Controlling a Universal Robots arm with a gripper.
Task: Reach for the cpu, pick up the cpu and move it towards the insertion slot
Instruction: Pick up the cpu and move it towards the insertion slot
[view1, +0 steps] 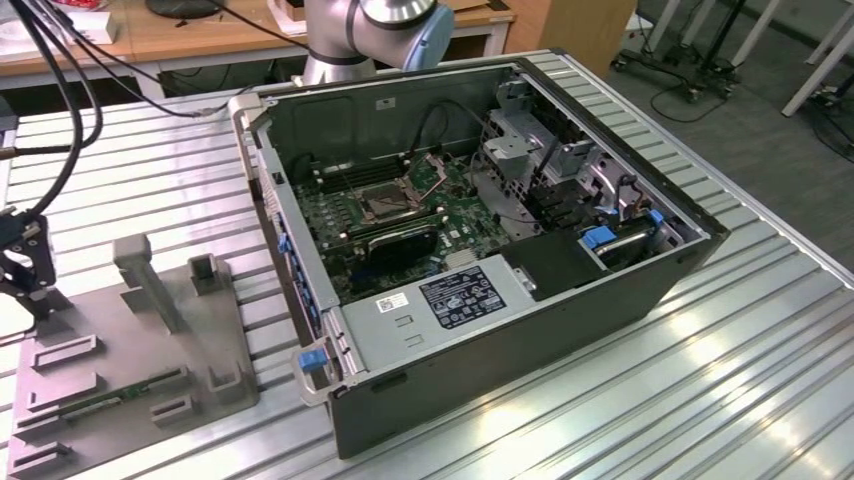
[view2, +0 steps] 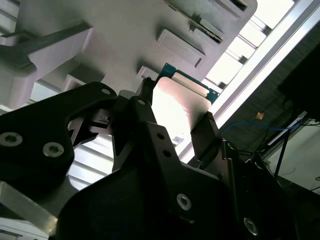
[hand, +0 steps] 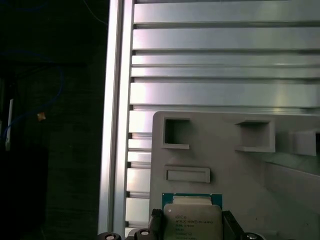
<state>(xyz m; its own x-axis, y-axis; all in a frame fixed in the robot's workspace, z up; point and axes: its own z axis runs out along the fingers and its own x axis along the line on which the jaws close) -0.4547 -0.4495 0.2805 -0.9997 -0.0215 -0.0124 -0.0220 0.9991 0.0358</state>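
In the exterior view the claw (view1: 34, 295) hangs over the grey parts holder (view1: 147, 340), at that holder's edge on the exterior view's left; the holder rests on the slatted aluminium table (view1: 694, 380); the insertion slot (view1: 387, 205) lies well apart from the claw, toward the exterior view's right, on the motherboard inside the open computer case (view1: 534, 330).

In the second wrist view the claw (view2: 176, 100) is drawn in narrow around the cpu (view2: 175, 112); its black fingers (view2: 206, 131) sit against two opposite edges of the chip, whose silvery face and green rim show between them; the parts holder (view2: 125, 25) lies just beyond the claw; whether the chip touches it I cannot tell.

In the first wrist view the cpu (hand: 192, 217) sits between the fingers (hand: 231, 225) of the claw (hand: 192, 227); the holder (hand: 225, 160) with its rectangular recesses lies just ahead of the claw; the table slats (hand: 225, 65) run beyond it.
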